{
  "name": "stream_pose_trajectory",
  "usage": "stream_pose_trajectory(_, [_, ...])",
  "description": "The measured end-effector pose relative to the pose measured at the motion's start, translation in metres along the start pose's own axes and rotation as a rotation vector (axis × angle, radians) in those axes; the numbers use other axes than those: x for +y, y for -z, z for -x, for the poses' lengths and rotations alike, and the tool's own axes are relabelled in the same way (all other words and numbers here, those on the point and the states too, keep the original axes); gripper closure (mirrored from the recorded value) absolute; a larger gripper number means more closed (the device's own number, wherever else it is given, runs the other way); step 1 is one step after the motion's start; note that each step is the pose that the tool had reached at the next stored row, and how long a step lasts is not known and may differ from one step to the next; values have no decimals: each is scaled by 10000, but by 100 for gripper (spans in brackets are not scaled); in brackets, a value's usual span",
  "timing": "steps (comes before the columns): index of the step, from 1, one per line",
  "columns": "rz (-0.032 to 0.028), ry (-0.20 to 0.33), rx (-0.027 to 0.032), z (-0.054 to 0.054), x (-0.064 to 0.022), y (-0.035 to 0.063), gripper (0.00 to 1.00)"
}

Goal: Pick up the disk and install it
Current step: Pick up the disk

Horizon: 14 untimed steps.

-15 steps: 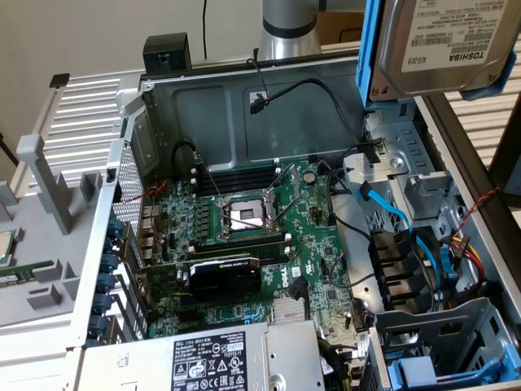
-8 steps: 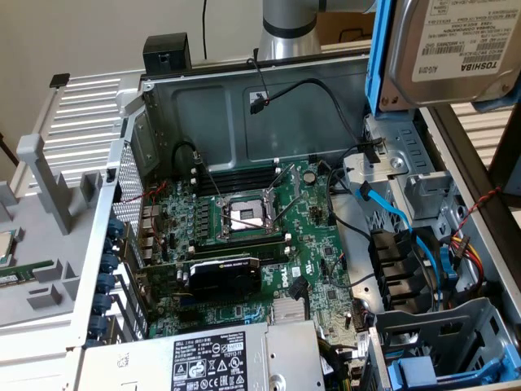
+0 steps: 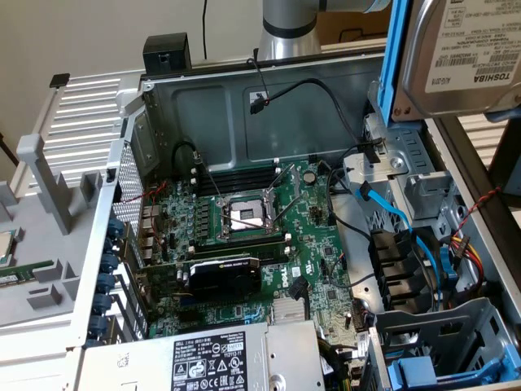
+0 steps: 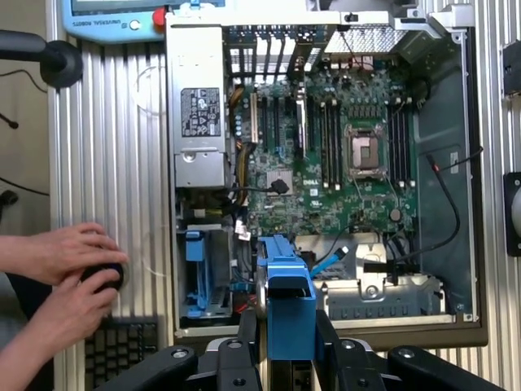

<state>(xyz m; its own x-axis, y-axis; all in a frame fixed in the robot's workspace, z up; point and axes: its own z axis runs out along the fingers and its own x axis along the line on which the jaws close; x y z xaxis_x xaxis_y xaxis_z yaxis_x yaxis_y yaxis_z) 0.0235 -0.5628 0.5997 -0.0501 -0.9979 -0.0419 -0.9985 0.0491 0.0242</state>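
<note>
My pincer (image 4: 286, 336) holds the disk (image 4: 290, 295) over the open case (image 4: 456, 163).
Both fingers (image 4: 327, 336) clamp it edge-on; a person's hands (image 4: 65, 254) rest beside the case.

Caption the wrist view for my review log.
The gripper holds the disk above the open computer case while a person's hands rest outside it.

I see the disk (image 3: 464, 57) as dull silver metal, its label (image 3: 482, 63) white paper, its rails (image 3: 396, 49) smooth blue plastic. Beside the motherboard (image 3: 313, 244), the case wall (image 3: 212, 114) looks like matt grey metal.

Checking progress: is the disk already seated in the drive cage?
No, the disk hangs above the open case, clamped in the gripper.
</note>
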Motion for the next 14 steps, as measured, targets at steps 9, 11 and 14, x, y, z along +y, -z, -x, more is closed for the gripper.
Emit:
stream_pose_trajectory(9, [-96,-210,4,-62,-7,-33,63])
stream_pose_trajectory(11, [-98,-233,5,-87,-11,-35,63])
stream_pose_trajectory(14, [-99,-254,5,-138,-19,-36,63])
